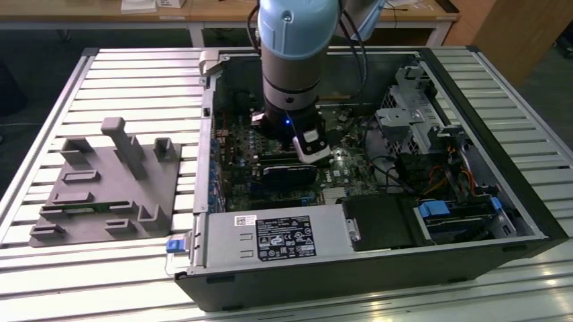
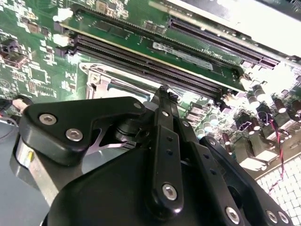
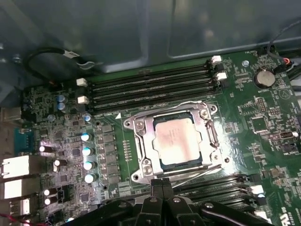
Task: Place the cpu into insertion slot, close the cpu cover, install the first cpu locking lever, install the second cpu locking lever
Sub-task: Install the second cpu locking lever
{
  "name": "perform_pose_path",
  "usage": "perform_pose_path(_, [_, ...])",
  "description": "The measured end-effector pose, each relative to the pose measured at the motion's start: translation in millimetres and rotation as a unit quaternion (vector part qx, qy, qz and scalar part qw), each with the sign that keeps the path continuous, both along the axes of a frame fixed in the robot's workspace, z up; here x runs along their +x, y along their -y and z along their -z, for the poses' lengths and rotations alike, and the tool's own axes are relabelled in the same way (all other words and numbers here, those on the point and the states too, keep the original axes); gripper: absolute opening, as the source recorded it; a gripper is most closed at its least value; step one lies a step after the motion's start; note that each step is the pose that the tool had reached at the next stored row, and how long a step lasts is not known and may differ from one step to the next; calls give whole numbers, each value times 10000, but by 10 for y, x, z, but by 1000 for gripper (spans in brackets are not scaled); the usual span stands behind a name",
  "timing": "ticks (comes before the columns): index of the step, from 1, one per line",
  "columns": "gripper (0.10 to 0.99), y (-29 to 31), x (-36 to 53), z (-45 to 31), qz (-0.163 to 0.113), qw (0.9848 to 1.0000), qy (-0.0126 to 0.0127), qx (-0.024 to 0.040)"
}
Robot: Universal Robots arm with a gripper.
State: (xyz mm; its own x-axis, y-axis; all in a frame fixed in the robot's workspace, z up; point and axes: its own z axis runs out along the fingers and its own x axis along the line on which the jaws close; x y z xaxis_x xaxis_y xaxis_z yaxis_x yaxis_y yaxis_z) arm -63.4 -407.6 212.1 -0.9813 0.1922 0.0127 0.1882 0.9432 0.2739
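Slatted metal bench [image 1: 134, 80] — wooden desk [image 1: 224, 12] behind, PC case [image 1: 465, 248] atop.

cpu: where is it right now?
In the first wrist view the cpu sits in the insertion slot, under the closed cpu cover, just below the long memory slots.

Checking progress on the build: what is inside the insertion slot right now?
The cpu lies in the insertion slot, framed by the cpu cover. Contacts beneath are hidden.

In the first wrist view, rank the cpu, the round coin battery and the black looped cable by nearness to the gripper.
1. The cpu, in its socket just beyond the gripper.
2. The coin battery, off toward the board's corner.
3. The black looped cable, on the case wall past the board.
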Motion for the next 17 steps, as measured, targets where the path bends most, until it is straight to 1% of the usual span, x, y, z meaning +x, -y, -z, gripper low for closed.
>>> perform_pose_path(2, [106,18,-17,14,-6,10000,0,69])
perform_pose_path(3, [106,31,-22,21,-8,10000,0,92])
perform_pose_path(6, [106,75,-25,32,-15,9999,0,133])
perform_pose_path(8, [106,93,-30,40,-21,9999,0,169])
perform_pose_path(12, [106,110,-59,73,-39,9996,0,288])
perform_pose_path(14, [106,115,-79,94,-50,9994,0,334])
perform_pose_path(15, [106,117,-104,135,-73,9992,0,391])
perform_pose_path(17, [106,117,-105,148,-82,9992,-1,389])
